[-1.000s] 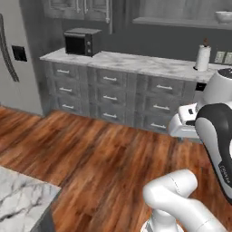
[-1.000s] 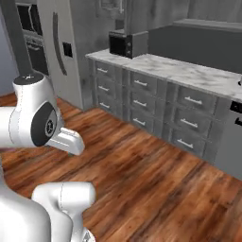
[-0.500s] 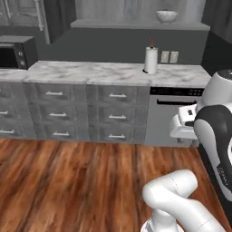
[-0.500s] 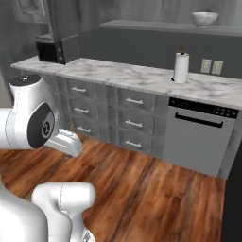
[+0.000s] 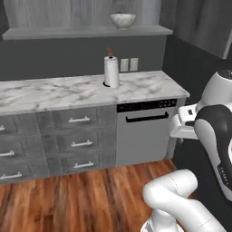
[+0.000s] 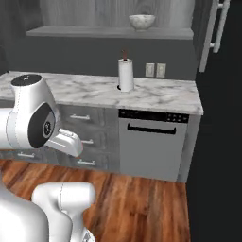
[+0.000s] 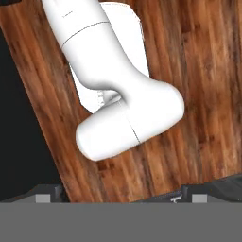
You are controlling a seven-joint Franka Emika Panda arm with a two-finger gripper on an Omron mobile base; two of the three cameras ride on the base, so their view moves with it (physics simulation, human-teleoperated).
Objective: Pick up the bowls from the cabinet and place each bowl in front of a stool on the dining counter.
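Although the task calls for two bowls, one is in sight: a white-grey marbled bowl (image 5: 123,20) resting upright on the long grey cabinet shelf (image 5: 54,32), high on the wall and backed by grey wood-grain panelling. It looks like stone, so it is probably heavy for its size, rigid, smooth and somewhat slippery, and likely to chip if knocked or dropped. Its deep, rounded wall offers little to squeeze from outside; the safest hold is probably across the rim, one finger inside and one outside.

Below the shelf runs a marble-topped counter (image 5: 54,93) over grey drawers (image 5: 79,132) with silver handles. A paper towel roll (image 5: 111,71) stands upright on that counter, just in front of a wall outlet (image 5: 129,64), roughly beneath the bowl. A dishwasher (image 5: 145,133) with a black control strip sits under the counter's right end. Brown wooden floor (image 5: 81,195) stretches between the counter and the robot.

Folded close to the base, the white arm is well apart from the shelf. In the hand view the gripper (image 7: 116,198) points down at the floor, its two dark tips spread wide with nothing between them.
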